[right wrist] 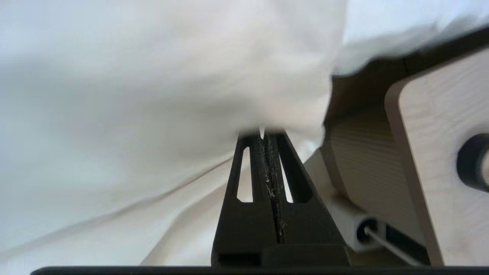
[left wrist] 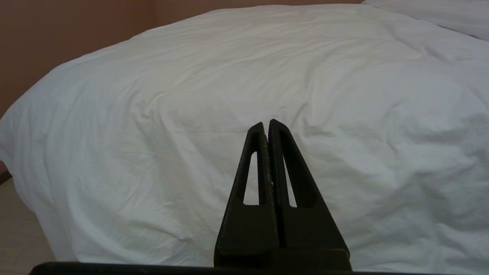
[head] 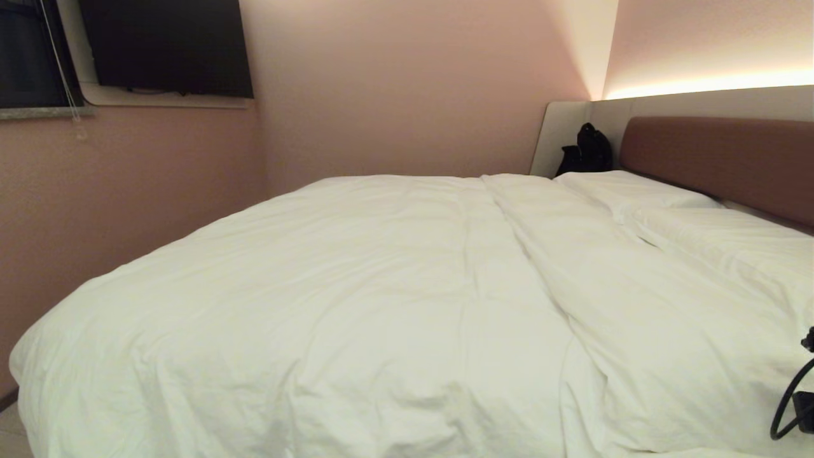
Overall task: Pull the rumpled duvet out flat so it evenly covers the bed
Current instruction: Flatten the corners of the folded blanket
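- spreading across nearly the whole head view, the duvet (head: 356, 305) lies puffy and wrinkled over the bed (head: 718, 159), draping over the near left corner; a long fold runs from the far edge toward the near right.
- two pillows (head: 636, 191) sit at the head end against the reddish-brown headboard section, with a black bag (head: 588, 152) in the corner beside the pale panel.
- a dark screen (head: 165, 44) hangs on the pink wall at upper left, next to a window edge with a cord.
- neither gripper shows in the head view; only a black cable loop (head: 792, 401) pokes in at the right edge.
- left wrist view: the left gripper (left wrist: 267, 126) has its fingers pressed together, nothing between them, hanging in front of the duvet's draped side and apart from it (floor visible at the lower corner).
- right wrist view: the right gripper (right wrist: 265, 133) has its fingers closed, tips right at a blurred bulge of white duvet cloth; a sliver of white shows between the tips, but whether cloth is actually pinched i cannot tell.
- only this view shows the pale wooden bedside unit (right wrist: 431, 152) just beside the hanging cloth, with a white box and a thin cable (right wrist: 389, 244) below it.
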`<state>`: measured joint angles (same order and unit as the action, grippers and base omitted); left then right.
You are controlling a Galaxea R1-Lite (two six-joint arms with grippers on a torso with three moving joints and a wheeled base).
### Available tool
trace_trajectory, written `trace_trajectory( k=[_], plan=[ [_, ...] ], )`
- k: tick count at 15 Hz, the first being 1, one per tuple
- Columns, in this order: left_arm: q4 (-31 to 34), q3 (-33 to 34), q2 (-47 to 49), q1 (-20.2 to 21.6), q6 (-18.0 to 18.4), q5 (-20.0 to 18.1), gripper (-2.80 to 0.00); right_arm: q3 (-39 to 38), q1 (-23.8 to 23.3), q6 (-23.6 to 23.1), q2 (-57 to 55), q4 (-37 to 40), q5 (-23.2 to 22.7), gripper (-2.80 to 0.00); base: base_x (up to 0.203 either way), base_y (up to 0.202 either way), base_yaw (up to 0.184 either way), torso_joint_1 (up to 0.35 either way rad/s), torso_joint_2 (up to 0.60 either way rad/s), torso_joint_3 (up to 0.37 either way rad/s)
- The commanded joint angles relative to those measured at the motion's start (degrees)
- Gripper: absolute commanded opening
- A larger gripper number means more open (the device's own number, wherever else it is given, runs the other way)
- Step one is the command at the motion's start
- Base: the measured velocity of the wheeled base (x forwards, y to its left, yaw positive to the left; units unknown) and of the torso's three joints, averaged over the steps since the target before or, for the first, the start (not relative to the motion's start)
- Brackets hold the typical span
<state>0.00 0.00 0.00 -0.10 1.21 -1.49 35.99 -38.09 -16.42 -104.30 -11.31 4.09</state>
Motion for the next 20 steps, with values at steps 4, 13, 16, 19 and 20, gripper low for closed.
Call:
trace_trajectory(
  k=[4,13,16,19,20],
  plan=[
    [0.0,0.0,0.0,0.0,0.0,0.0,-2.8,4.9,3.6,-0.3,25.7,45.0,-16.0,-2.8,0.0,0.0,0.0,0.0,0.0,0.0],
    [0.0,0.0,0.0,0.0,0.0,0.0,-2.8,1.4,8.2,-1.1,22.3,50.7,-14.0,-2.8,0.0,0.0,0.0,0.0,0.0,0.0],
    [0.0,0.0,0.0,0.0,0.0,0.0,-2.8,-1.1,8.5,-2.2,21.4,45.6,-10.9,-2.8,0.0,0.0,0.0,0.0,0.0,0.0],
    [0.0,0.0,0.0,0.0,0.0,0.0,-2.8,-6.2,8.6,-4.6,17.8,34.2,-6.9,-2.8,0.0,0.0,0.0,0.0,0.0,0.0],
    [0.0,0.0,0.0,0.0,0.0,0.0,-2.8,-6.4,8.6,-5.2,16.2,33.4,-6.4,-2.8,0.0,0.0,0.0,0.0,0.0,0.0]
  ],
)
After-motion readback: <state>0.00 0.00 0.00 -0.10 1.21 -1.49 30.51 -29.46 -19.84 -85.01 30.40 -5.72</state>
